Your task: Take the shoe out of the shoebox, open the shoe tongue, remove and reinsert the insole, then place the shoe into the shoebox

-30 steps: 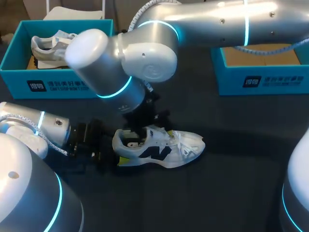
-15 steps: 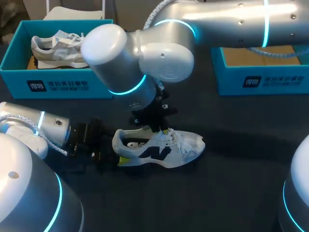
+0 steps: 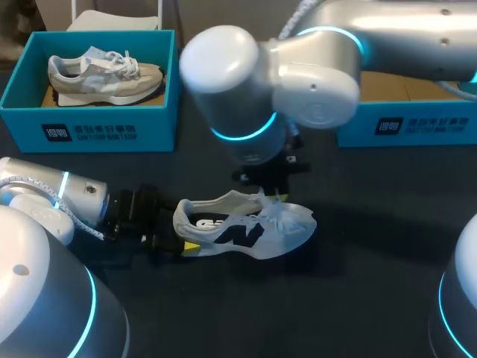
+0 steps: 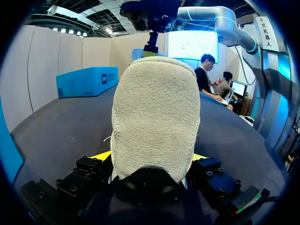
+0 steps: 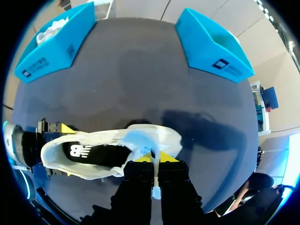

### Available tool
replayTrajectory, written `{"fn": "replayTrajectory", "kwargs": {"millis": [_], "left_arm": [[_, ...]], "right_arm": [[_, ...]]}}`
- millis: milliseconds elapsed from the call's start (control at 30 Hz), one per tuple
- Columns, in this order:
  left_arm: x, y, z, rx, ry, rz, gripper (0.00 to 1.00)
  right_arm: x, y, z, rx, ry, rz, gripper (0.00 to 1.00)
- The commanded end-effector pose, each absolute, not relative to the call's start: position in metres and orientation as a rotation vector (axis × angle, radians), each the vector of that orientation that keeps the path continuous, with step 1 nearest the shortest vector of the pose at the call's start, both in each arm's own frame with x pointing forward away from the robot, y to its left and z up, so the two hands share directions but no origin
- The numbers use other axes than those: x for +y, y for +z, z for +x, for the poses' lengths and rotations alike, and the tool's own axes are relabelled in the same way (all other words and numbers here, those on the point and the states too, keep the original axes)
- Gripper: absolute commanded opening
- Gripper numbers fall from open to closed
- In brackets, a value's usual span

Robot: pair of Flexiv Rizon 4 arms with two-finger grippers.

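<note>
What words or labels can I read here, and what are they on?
On the left box: white print on its front, too blurred to read.
On the right box: white print on its front, also too blurred.
On the shoe: a dark logo on its side, a white mark on the insole; no plain words.

Right arm [image 3: 313,74] farther right, its pincer [image 5: 154,157] farther along the shoe [image 3: 246,235], toward the toe.

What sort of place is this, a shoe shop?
Probably a robot test bench, not a shop: two robot arms handle a white sneaker on a dark table, near blue shoeboxes.
</note>
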State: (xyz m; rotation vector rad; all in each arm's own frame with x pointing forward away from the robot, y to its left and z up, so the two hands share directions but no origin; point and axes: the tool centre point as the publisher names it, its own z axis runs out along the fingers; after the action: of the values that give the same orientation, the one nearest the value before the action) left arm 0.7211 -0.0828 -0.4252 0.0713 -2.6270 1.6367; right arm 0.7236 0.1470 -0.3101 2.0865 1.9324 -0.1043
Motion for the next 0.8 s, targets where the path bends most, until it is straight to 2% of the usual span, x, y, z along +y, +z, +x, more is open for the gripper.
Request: {"fn": "replayTrajectory", "kwargs": {"millis": [33, 467, 633, 800], "left_arm": [[-0.082, -0.428, 0.723, -2.629, 1.631, 0.070, 0.00], [-0.082, -0.428, 0.723, -2.629, 1.631, 0.070, 0.00], [-0.082, -0.428, 0.723, -2.629, 1.631, 0.070, 0.00], [-0.082, -0.428, 0.723, -2.629, 1.631, 0.070, 0.00]], "right_arm": [[0.127, -0.314, 0.724, 1.977, 0.002, 2.150, 0.00], [0.108, -0.355, 0.726, 1.959, -0.005, 2.194, 0.00], [0.104, -0.368, 0.727, 1.937, -0.028, 2.195, 0.25], [0.105, -0.373, 0.726, 1.916, -0.061, 2.209, 0.42]]}}
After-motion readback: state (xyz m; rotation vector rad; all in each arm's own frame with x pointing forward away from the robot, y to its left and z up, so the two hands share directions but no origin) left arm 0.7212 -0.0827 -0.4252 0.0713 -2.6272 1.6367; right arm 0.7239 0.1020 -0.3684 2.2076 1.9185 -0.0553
